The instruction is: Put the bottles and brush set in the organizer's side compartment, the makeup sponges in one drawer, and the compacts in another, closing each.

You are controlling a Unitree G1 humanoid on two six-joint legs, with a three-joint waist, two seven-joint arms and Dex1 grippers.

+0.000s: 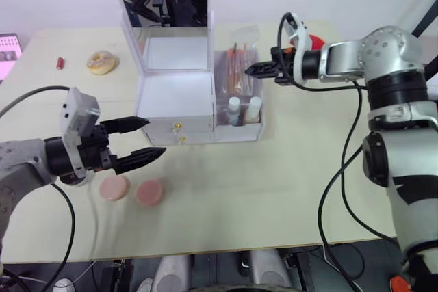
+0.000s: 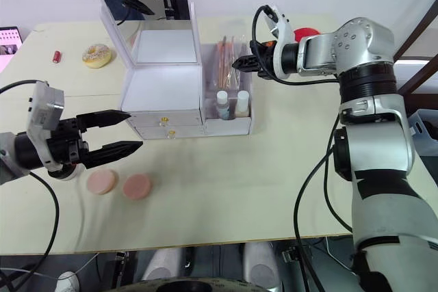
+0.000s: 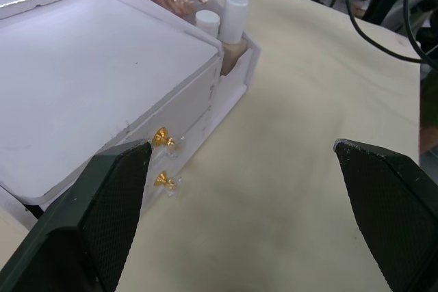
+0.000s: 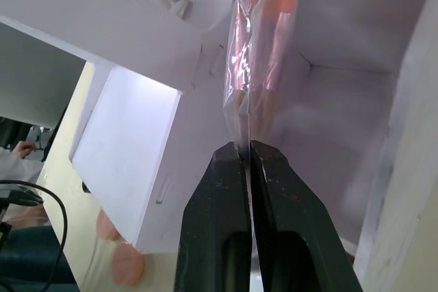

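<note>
R tool [image 4: 250, 162] is pinched tight on the clear bag of the brush set [image 1: 237, 68], which sits in the organizer [image 1: 174, 94] side compartment w/ two bottles [image 1: 243, 109] at its front end. L tool [image 1: 147, 138] is wide apart, holding nothing, well above the worktop [image 1: 274, 189] in front of the shut drawers [image 1: 179, 132]. Two sponges [image 1: 131, 190] lie by it on the worktop.

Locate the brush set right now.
The brush set stands in the organizer's side compartment on the robot's right, behind the two bottles; in the right wrist view the right gripper fingers pinch its clear bag.
</note>
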